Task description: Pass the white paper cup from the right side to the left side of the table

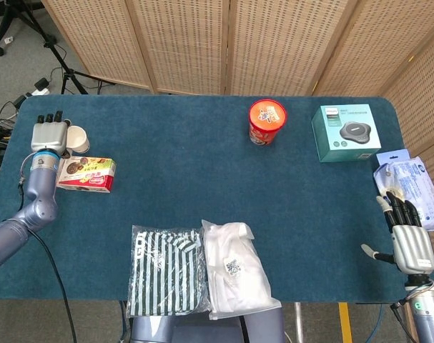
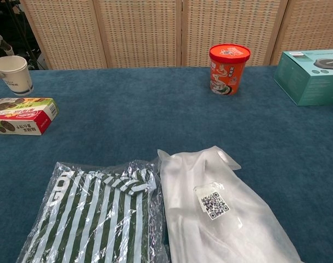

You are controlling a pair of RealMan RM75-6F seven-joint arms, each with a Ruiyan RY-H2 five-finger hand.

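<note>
Left hand (image 1: 49,134) wrapped around white paper cup (image 1: 77,138), upright near worktop (image 1: 181,186) left edge, just behind snack box (image 1: 88,174). Right hand (image 1: 407,243) holding nothing, fingers (image 1: 397,211) spread, at right edge beside blue packet (image 1: 415,184). Broad bare cloth mid-worktop.

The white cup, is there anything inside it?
The head view looks down into the white paper cup and shows only pale inner wall. The left hand gripping it hides part, so its bottom isn't fully visible.
</note>
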